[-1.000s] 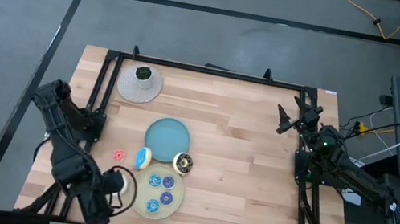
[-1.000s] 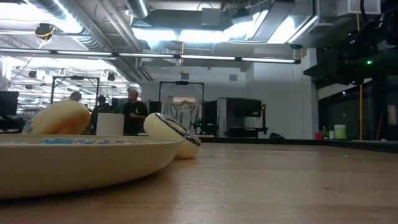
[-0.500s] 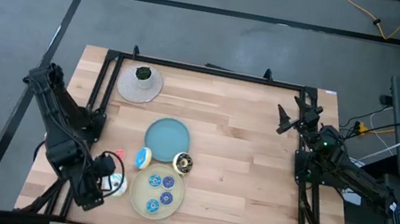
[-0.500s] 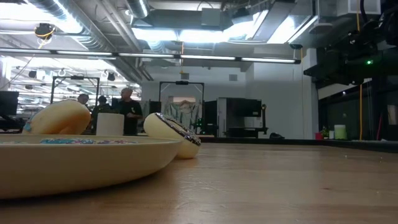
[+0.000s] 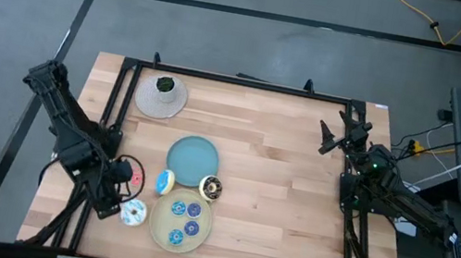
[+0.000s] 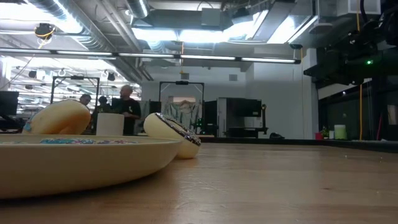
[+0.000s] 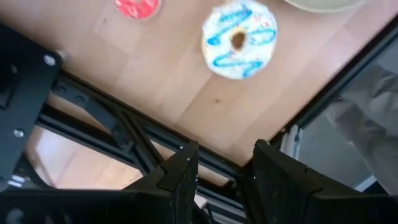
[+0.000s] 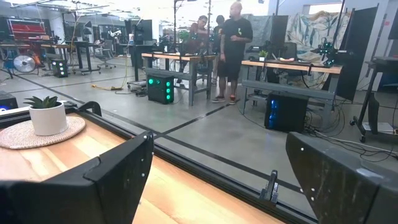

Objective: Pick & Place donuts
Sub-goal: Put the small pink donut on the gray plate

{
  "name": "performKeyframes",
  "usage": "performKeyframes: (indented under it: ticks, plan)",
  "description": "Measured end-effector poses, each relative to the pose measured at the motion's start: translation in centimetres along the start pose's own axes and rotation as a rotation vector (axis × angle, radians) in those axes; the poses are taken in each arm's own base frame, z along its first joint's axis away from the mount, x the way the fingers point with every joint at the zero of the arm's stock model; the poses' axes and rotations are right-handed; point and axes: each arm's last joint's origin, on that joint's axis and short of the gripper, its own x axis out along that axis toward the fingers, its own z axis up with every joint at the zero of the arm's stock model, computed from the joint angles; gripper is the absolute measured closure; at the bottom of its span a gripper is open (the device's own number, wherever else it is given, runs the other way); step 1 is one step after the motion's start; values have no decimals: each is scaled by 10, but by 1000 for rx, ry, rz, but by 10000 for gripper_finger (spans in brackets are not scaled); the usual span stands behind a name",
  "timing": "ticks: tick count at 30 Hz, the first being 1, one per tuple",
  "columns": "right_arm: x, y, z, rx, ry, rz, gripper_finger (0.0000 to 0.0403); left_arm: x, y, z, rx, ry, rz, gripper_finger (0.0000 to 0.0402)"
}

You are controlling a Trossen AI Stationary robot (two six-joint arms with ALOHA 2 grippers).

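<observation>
Down by the table's left edge, close to its front left corner, the left gripper (image 5: 113,196) hangs with its fingers (image 7: 180,174) parted and nothing between them. No brand, label or lettering can be read on anything. Just beside that gripper, toward the front edge, the white donut (image 5: 133,214) lies flat on the bare wood; the left wrist view shows it as a white ring with blue stripes and sprinkles (image 7: 239,38). A small red donut (image 5: 137,179) lies near the gripper on its other side, also on the wood. Past these, the beige plate (image 5: 200,234) near the front edge carries four small blue and purple donuts (image 5: 191,226). At the plate's far rim a blue-and-orange donut (image 5: 165,181) and a chocolate-brown donut (image 5: 211,187) sit tilted, wedged between it and the blue plate (image 5: 194,157) toward the table's middle. A small potted plant (image 5: 165,85) stands on a round mat (image 5: 160,100) by the far left corner. The right gripper (image 5: 335,135) waits above the right edge near the far corner, its fingers (image 8: 115,171) spread wide and holding nothing.
</observation>
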Motion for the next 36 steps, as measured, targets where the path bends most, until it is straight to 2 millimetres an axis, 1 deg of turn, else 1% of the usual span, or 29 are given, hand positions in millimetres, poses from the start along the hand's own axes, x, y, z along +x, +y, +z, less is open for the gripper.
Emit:
performKeyframes:
  ticks: [11,16,26,31,36]
  plan:
    - [0,0,0,0,1,0,38,8,36,33,-18,-28,12,256]
    - [0,0,0,0,0,0,38,15,50,45,-42,-32,31,256]
    - [0,0,0,0,0,0,38,30,73,65,-67,-25,75,256]
    - [0,0,0,0,1,0,38,43,84,74,-76,-20,112,256]
    - [0,0,0,0,0,0,38,57,88,83,-69,-57,97,256]
